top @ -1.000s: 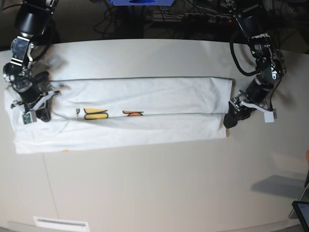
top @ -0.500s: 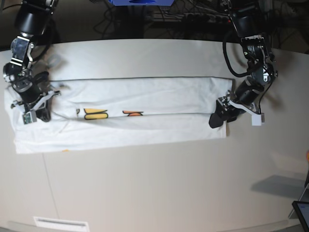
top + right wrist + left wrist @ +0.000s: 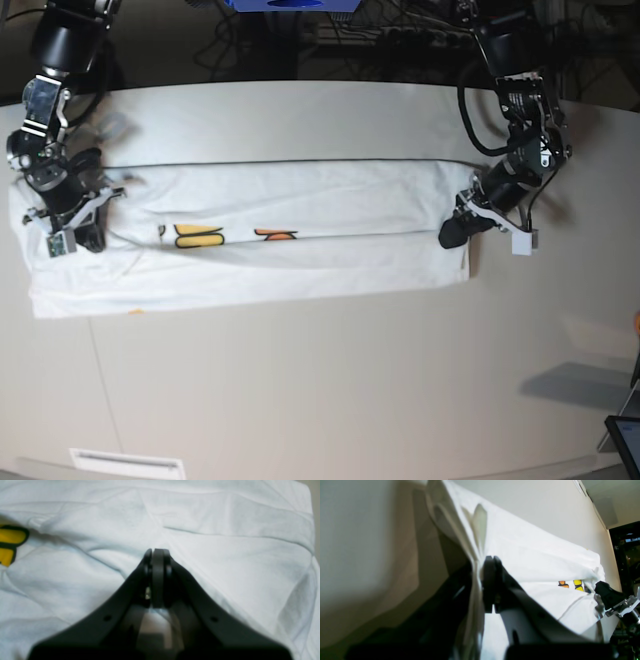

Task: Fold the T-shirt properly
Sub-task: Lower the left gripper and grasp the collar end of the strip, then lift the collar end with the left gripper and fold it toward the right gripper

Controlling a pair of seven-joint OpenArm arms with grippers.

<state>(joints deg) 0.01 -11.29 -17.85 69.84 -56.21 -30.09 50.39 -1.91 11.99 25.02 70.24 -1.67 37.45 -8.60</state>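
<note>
A pale tabletop (image 3: 330, 390) fills the base view, bare along its near edge, with a small dark device (image 3: 625, 440) at 4 o'clock and tangled cables (image 3: 400, 40) in the dark beyond the far rim. Across the middle lies the T-shirt (image 3: 290, 235), folded into 1 long white band running from 9 o'clock to 3 o'clock, a strip of yellow and orange print showing along the central fold. At the band's 3 o'clock end the left gripper (image 3: 455, 232) has its jaws pressed together on the shirt's edge; the left wrist view shows layers of white cloth pinched between the 2 dark fingers (image 3: 488, 580) and lifted off the table. At the 9 o'clock end the right gripper (image 3: 80, 232) sits on the cloth, its 2 fingers (image 3: 157, 562) closed tight against each other over wrinkled white fabric, yellow print at that view's 9 o'clock. Whether cloth is caught between them cannot be told.
</note>
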